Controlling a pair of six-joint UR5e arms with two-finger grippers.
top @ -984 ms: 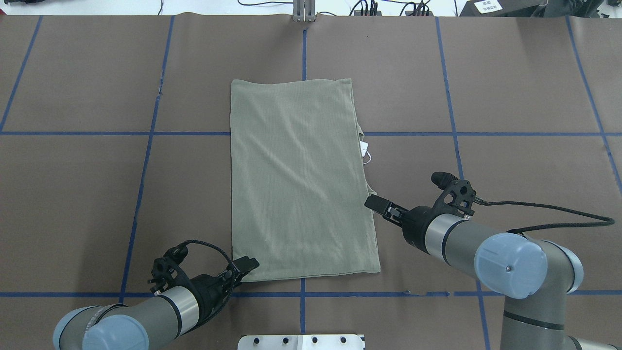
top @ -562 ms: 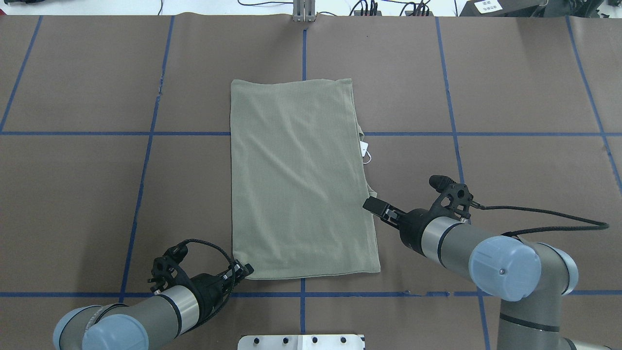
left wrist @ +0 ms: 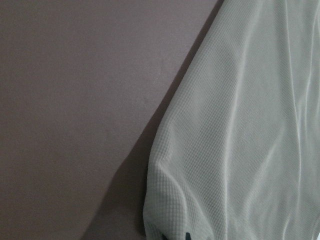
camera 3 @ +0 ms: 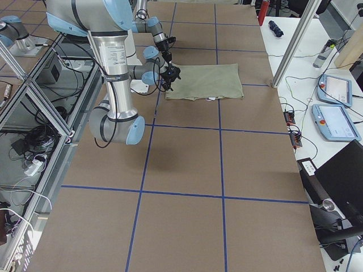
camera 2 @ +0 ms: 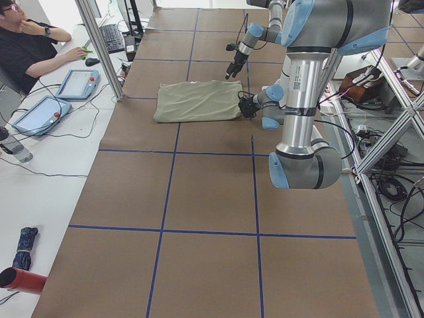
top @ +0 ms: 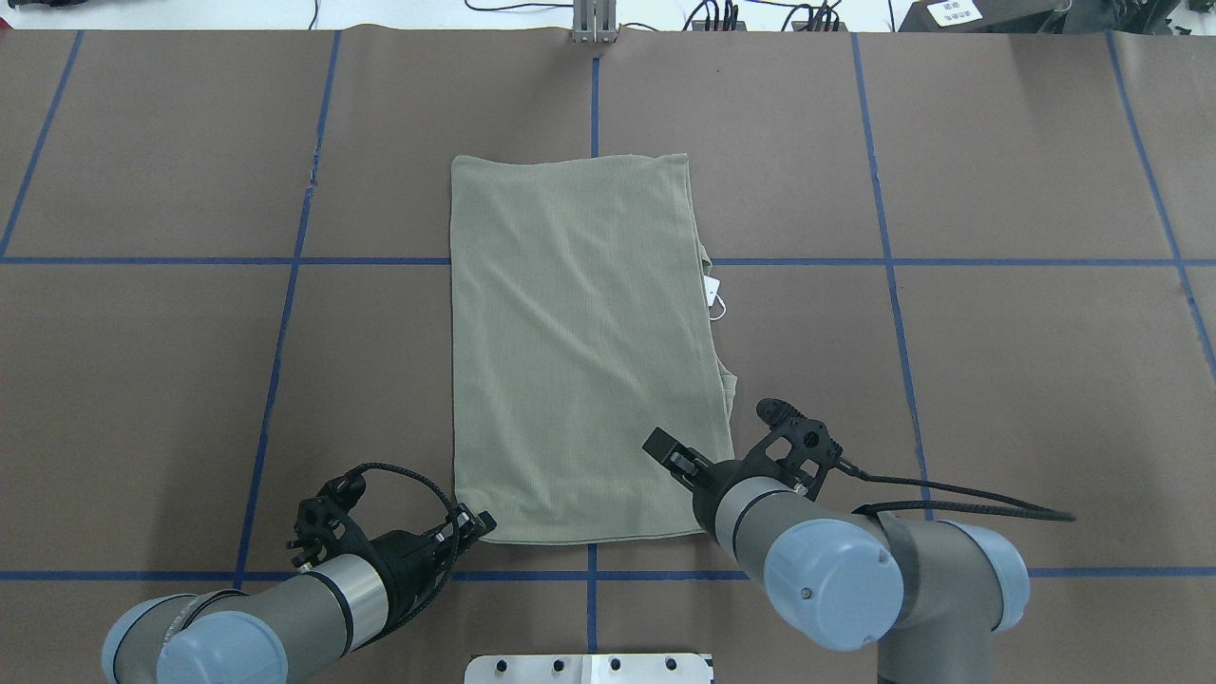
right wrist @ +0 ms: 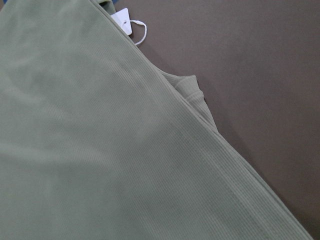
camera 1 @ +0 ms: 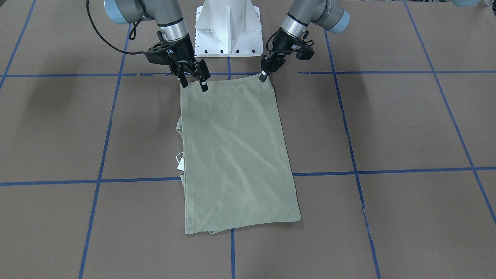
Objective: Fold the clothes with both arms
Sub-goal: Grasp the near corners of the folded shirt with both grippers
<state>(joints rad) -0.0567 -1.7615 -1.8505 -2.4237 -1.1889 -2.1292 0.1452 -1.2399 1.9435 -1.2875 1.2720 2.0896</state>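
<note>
Left claw [camera 1: 264, 76] of mine is pinched tight on the sage-green long-sleeved knit shirt [top: 579, 351], gripping its near corner on my left side. My left wrist camera shows the ribbed fabric drawn into a small pucker right at my fingertips [left wrist: 186, 236]. Right claw [camera 1: 193, 82] is spread wide, its black fingers parted over the other near corner, one at the shirt's side edge and the other above the cloth a little inward. Whether those fingers touch the fabric I cannot tell.

The shirt lies folded into a long rectangle, running away from me down the middle of the brown paper-covered counter [top: 950, 171], which is marked into squares by blue tape lines [top: 190, 259]. Its near short edge sits just beyond the tape line closest to me. Soft diagonal creases cross the top layer. Along my right-hand long edge a lower layer peeks out as a small flap. Further along that edge a white hang tag [top: 714, 284] on a loop of white string sticks out onto the counter, and any print on it is too small to read. My silver-grey left arm [top: 323, 594] reaches in low, and my silver-grey right arm [top: 826, 570] bends over the near right corner, hiding it from overhead
</note>
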